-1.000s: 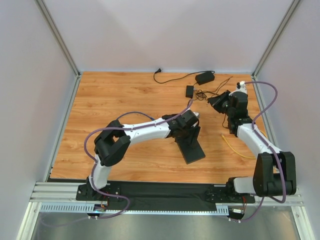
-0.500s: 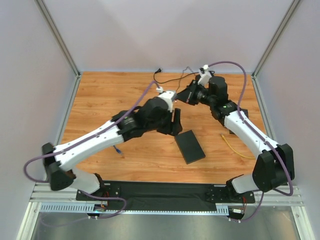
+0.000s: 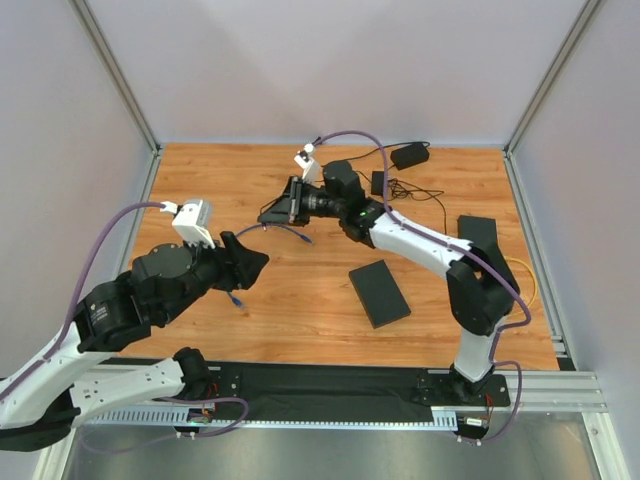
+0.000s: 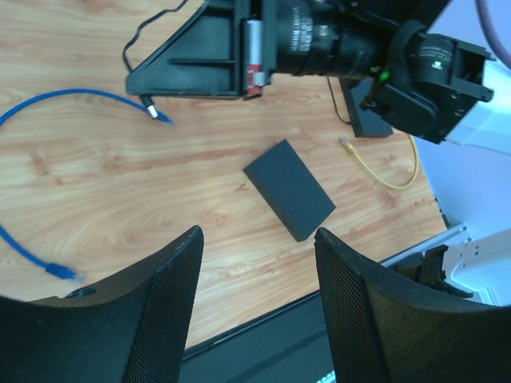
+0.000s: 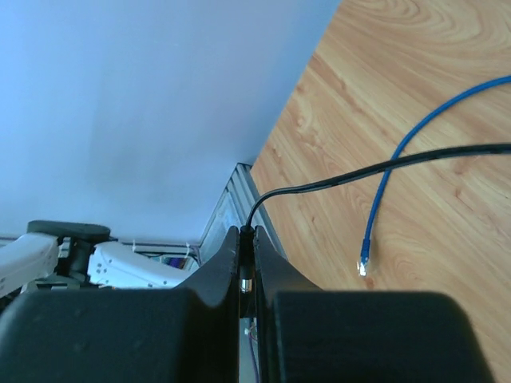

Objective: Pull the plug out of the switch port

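Top: right gripper reaches left, well apart from the small flat black oblong switch box.
Left wrist: left gripper spread wide, nothing between.
Right wrist: jaws pinched shut on the end of a thin black cable; plug apparently out, only release left.

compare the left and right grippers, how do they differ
The left gripper has its fingers spread apart with nothing between them; the right gripper is pinched shut on a thin black cable. The left gripper sits nearer the front edge of the table, the right gripper farther back. Both have black fingers and hang above the table.
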